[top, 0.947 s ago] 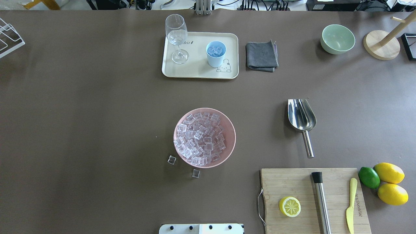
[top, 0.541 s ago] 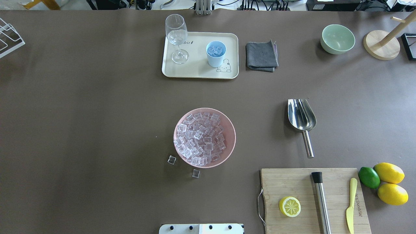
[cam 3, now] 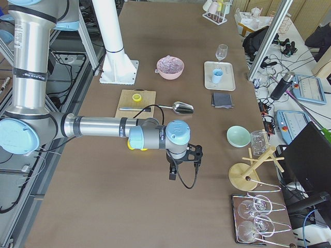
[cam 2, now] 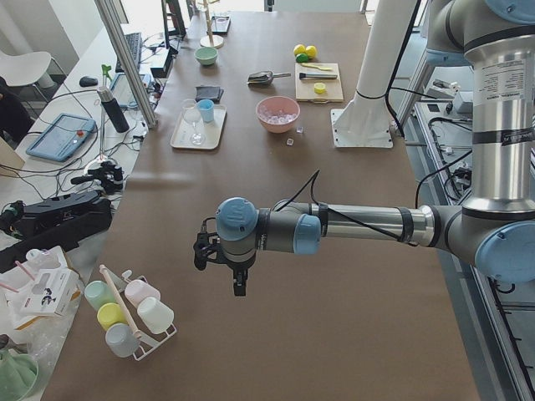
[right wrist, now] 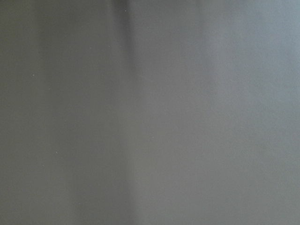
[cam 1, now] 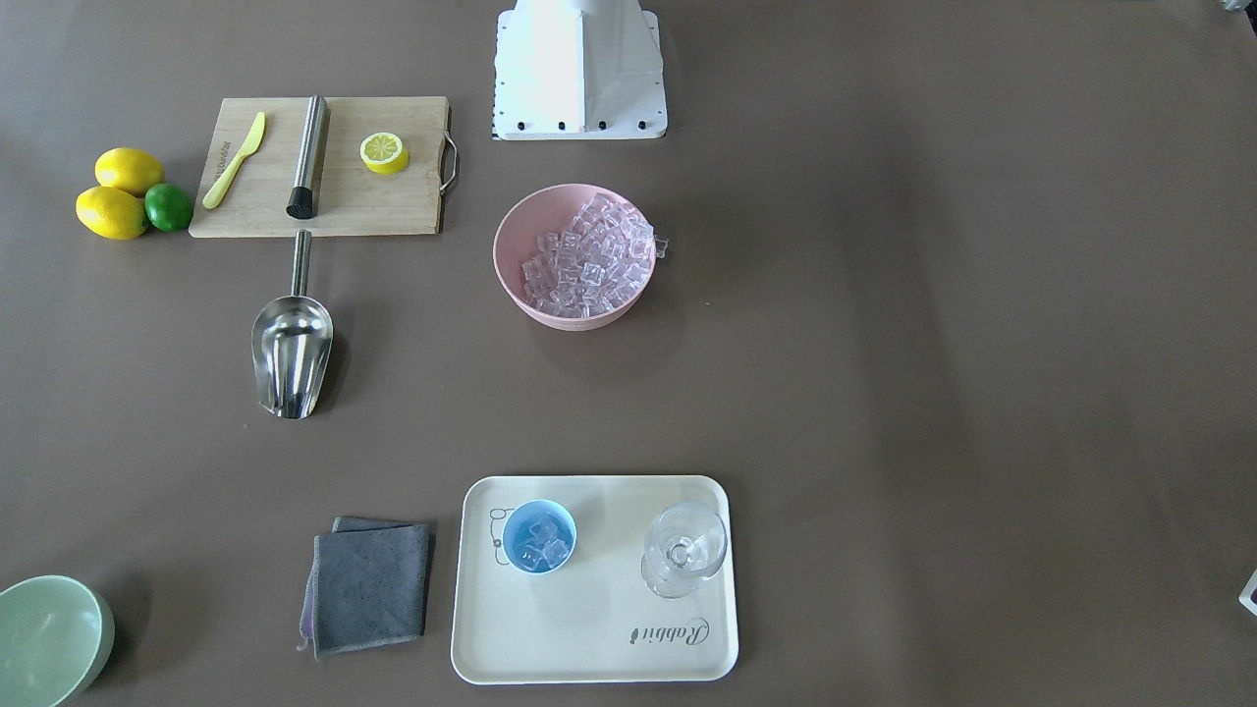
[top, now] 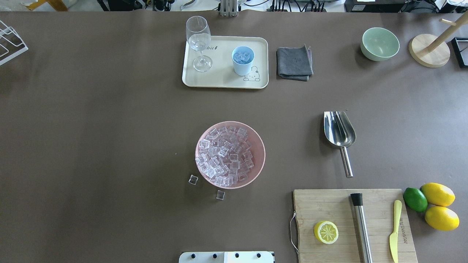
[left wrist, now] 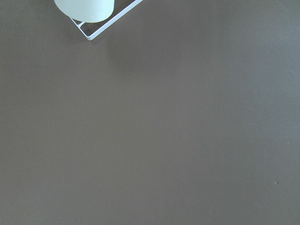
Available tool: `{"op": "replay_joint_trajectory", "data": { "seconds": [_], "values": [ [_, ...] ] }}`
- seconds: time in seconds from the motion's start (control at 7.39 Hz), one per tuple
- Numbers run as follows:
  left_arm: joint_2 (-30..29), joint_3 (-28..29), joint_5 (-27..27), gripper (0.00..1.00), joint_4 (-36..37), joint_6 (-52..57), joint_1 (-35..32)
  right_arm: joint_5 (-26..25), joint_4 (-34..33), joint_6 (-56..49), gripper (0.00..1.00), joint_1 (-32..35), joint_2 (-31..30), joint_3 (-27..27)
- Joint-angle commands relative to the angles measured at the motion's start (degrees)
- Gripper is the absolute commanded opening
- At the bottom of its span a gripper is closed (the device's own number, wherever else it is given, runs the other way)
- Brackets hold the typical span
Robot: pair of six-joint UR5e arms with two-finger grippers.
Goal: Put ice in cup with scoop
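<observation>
On the tray [top: 219,78] the cup [top: 242,68] holds some ice [top: 242,56], the scoop [top: 340,132] lies free on the bench [top: 109,128], left end effector [cam 2: 239,286] and right end effector [cam 3: 172,173] far off, grip impossible to tell, so a glancing pinch could skid its thin handle.

I work in a robotics lab. My white mounting column [cam 3: 111,31] is bolted to a long brown-covered table [top: 109,128]. Silver aluminium frame posts [cam 2: 125,58] stand along its edge, and beside it lie grey touch-screen control pendants [cam 2: 63,138] with red stop buttons and tangled black cables [top: 281,5].
</observation>
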Motion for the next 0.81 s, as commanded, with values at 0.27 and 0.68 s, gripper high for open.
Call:
{"op": "replay_joint_trajectory", "data": {
  "seconds": [0.27,0.68],
  "values": [
    [0.0,0.1,0.0,0.98,0.0,0.0,0.0,-1.6,0.0,-4.7,1.00,-0.1,0.2,-0.2],
    [0.0,0.3,0.0,0.98,0.0,0.0,0.0,-2.4,0.0,-5.1,1.00,-0.1,0.2,-0.6]
  ]
}}
